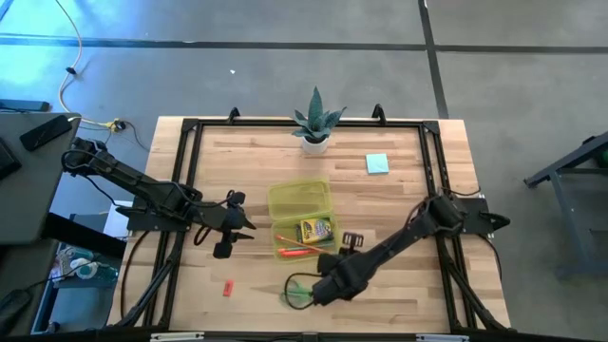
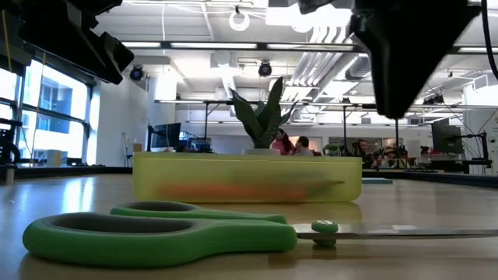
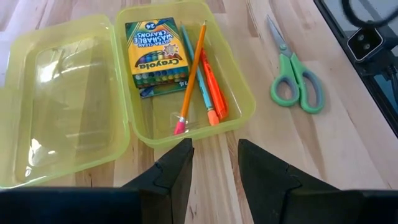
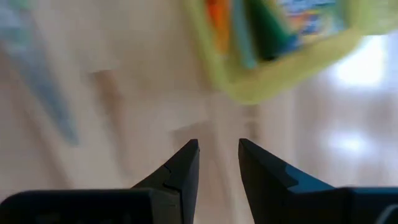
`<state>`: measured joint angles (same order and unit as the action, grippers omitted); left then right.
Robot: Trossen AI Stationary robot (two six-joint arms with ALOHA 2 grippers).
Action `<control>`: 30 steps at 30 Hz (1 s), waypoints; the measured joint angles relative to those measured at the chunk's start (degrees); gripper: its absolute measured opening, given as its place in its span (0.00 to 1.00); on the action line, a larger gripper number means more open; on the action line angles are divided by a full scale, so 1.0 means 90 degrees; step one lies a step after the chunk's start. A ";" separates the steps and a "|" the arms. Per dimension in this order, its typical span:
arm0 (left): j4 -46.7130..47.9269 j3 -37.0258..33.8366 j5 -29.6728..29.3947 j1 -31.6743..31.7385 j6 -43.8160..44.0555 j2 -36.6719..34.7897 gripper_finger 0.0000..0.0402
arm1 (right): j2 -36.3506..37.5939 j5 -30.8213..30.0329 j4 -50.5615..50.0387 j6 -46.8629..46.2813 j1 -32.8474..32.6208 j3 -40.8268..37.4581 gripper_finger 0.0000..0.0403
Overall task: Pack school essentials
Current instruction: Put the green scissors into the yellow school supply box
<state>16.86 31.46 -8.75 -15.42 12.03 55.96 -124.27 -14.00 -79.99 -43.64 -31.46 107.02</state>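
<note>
The green-handled scissors (image 1: 298,293) lie flat near the table's near edge and fill the low view's foreground (image 2: 171,229). My right gripper (image 1: 321,288) hovers open just right of them, over bare wood (image 4: 217,155). The open yellow-green case (image 1: 302,218) holds a crayon box (image 3: 155,56), a pencil (image 3: 193,74) and an orange pen (image 3: 213,93). My left gripper (image 1: 233,233) waits open to the left of the case (image 3: 214,158). A light-blue notepad (image 1: 377,163) lies toward the far right. A red eraser (image 1: 228,287) lies near the near edge.
A spiky potted plant (image 1: 313,123) stands at the far edge, behind the case. A black metal frame (image 1: 190,171) runs round the tabletop. Bare wood lies between the case and the notepad and along the near right.
</note>
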 joint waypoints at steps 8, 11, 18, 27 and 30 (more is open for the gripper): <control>0.0002 0.0000 0.0000 0.0000 0.0000 0.0000 0.30 | 0.0003 0.1294 0.1597 0.0542 -0.0192 -0.0412 0.25; 0.0000 0.0000 0.0000 0.0000 0.0013 0.0002 0.30 | 0.0000 0.1633 0.2300 0.0556 -0.0197 -0.0499 0.25; -0.0002 0.0000 0.0000 0.0000 0.0098 0.0002 0.30 | -0.0002 0.1218 0.3383 0.0566 -0.0148 -0.0532 0.26; 0.0000 0.0000 -0.0001 0.0000 0.0099 0.0002 0.30 | -0.0002 0.1178 0.3387 0.0733 -0.0137 -0.0532 0.38; 0.0000 0.0000 0.0000 0.0000 0.0100 0.0002 0.30 | -0.0065 0.1004 0.3059 0.0705 -0.0142 -0.0532 0.42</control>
<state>16.86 31.46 -8.75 -15.42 12.93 55.99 -124.86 -4.96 -52.46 -37.30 -32.73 102.24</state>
